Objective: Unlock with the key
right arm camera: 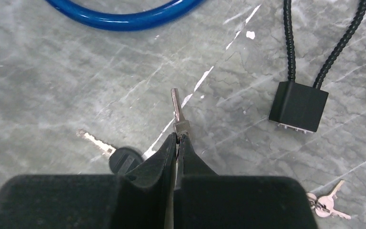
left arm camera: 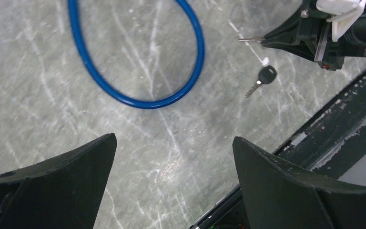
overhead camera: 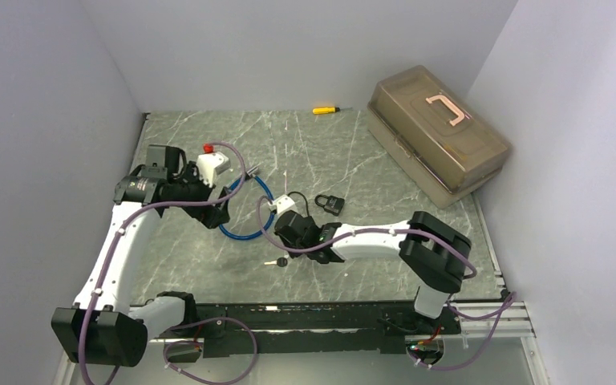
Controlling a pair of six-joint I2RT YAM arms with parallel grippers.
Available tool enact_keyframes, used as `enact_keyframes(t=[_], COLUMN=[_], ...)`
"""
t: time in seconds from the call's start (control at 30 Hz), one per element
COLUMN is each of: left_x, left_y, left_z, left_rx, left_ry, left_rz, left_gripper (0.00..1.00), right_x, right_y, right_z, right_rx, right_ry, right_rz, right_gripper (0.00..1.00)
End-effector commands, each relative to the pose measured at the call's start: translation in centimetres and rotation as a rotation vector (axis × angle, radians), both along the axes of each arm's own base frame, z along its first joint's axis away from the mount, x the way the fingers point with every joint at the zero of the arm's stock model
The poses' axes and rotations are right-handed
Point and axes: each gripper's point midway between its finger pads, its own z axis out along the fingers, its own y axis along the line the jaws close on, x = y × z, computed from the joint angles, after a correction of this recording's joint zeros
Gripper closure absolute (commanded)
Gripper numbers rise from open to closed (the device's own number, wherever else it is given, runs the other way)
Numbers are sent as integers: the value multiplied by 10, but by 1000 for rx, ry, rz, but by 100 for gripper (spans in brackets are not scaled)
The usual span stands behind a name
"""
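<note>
Right pincer low, pinching key, left pincer spread

The table is being viewed whole from above and behind. It is being framed closely, downward, by both wrist cameras; the blue cable and black-headed key are being shared.

The left gripper hangs over the grey marbled table with its two black fingers spread wide and only bare surface between them. Beyond them lies the rounded end of a blue cable loop, and to its right a black-headed key lies flat on the table. At the upper right the right gripper pinches a silver key, its blade pointing left, above a black rail along the table's edge.
</note>
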Motion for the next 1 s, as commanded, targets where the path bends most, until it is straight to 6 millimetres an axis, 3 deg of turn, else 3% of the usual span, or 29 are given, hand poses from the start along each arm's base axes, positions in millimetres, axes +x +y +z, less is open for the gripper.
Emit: enact_keyframes(t=[0.0,0.23,0.4,0.6,0.77,0.97], left_x=[-9,-25,-46,-72,-83,-105], left_y=[-27,-56,-77,-95,-92,-81], left_z=[0,5,24,38,36,49], left_rx=[-6,-81,-189,-299,-261,-149], left_ry=[-38,-83,-153,-172,-250,-346], left_rz=[-131,-291,-441,-565,-639,-773], left_gripper=[1,0,1,1,1,1], right_x=[-2,-29,-46,-63,-77,-84], right_y=[13,20,19,22,27,26], right_z=[56,117,160,191,210,230], right_rx=[159,354,478,552,570,589], right_ry=[-34,-15,-4,10,27,14], right_rz=[44,190,278,370,462,514], right_gripper=[100,100,100,100,100,100])
